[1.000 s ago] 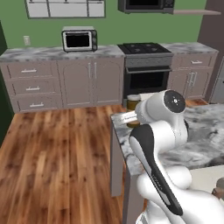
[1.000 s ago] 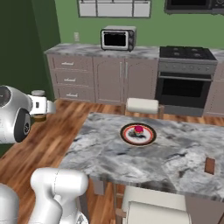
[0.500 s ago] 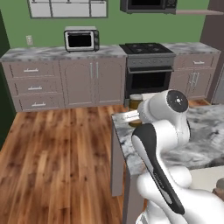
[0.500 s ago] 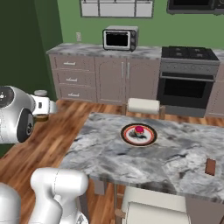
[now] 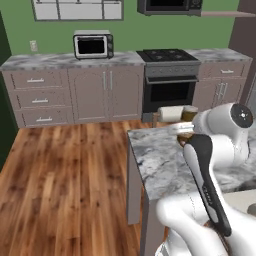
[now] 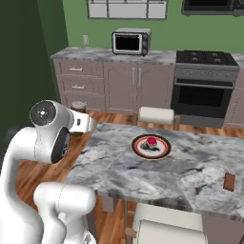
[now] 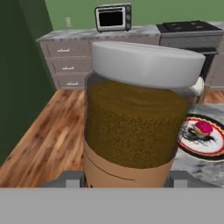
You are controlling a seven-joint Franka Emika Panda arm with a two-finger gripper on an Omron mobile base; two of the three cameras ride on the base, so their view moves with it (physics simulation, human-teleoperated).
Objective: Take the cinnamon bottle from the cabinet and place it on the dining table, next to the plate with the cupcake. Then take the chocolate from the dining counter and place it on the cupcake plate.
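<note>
Brown spice behind glass crowds the middle of the hand view: the cinnamon bottle (image 7: 135,118), pale lid uppermost, sits upright between the partly closed fingers of the claw (image 7: 127,181), which grips its labelled base; at the right edge of that frame lies the plate (image 7: 202,136) with the cupcake (image 7: 204,128) on the dining table (image 6: 190,176); a chocolate (image 6: 229,181) rests at centre right of the right base view; a toaster oven (image 6: 130,41) stands at upper centre.

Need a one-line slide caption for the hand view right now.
Cinnamon bottle held in the claw, cupcake plate on the dining table just beyond.
</note>
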